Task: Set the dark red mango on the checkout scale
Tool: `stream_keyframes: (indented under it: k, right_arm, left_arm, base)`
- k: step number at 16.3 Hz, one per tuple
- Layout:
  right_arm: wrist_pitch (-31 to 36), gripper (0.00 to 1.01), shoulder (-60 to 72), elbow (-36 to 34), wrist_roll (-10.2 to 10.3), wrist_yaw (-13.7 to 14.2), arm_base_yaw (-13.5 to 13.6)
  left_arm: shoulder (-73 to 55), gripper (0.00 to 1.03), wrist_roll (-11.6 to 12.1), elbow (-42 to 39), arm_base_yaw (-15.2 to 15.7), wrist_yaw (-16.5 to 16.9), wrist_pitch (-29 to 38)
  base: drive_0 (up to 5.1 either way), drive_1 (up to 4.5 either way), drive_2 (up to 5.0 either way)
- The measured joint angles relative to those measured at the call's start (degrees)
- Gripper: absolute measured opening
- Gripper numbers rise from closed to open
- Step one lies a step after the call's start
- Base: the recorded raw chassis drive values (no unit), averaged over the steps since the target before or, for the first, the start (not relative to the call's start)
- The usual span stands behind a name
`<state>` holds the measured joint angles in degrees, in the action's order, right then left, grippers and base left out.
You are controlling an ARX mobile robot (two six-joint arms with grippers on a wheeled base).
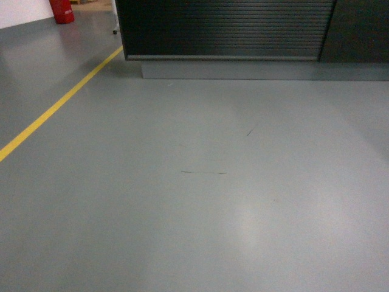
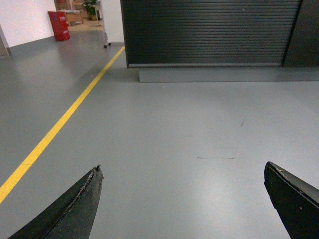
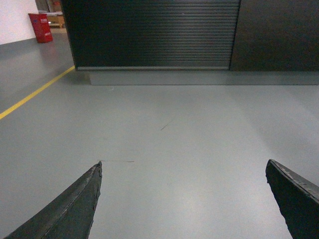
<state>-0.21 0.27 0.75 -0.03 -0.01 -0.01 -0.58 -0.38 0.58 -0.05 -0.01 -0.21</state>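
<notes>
The checkout [image 1: 225,30] shows only as a ribbed black front on a grey plinth, across the grey floor ahead; the same checkout front [image 2: 209,32] fills the top of the left wrist view, and the checkout front [image 3: 154,35] does so in the right wrist view. Its top is out of view, and so are the dark red mango and the scale. My left gripper [image 2: 183,172] hangs open over bare floor with nothing between its fingers. My right gripper [image 3: 184,169] is open too, empty, above the floor. Neither gripper appears in the head view.
A yellow floor line [image 1: 58,106] runs diagonally from the lower left toward the counter's left corner. A red box-like object [image 1: 62,11] stands far back left by a white wall. A plain dark panel [image 1: 358,30] adjoins the ribbed front on the right.
</notes>
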Motion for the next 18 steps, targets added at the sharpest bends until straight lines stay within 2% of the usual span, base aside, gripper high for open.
stream_keyframes:
  k: [8,18]
  right_arm:
    - [0.0,0.98,0.0,0.0,0.0,0.0,0.0]
    - [0.0,0.98,0.0,0.0,0.0,0.0,0.0]
  left_arm:
    - [0.0,0.98,0.0,0.0,0.0,0.0,0.0]
    - [0.0,0.98,0.0,0.0,0.0,0.0,0.0]
  base:
    - [0.0,0.26,-0.3]
    - [0.0,4.26,-4.3]
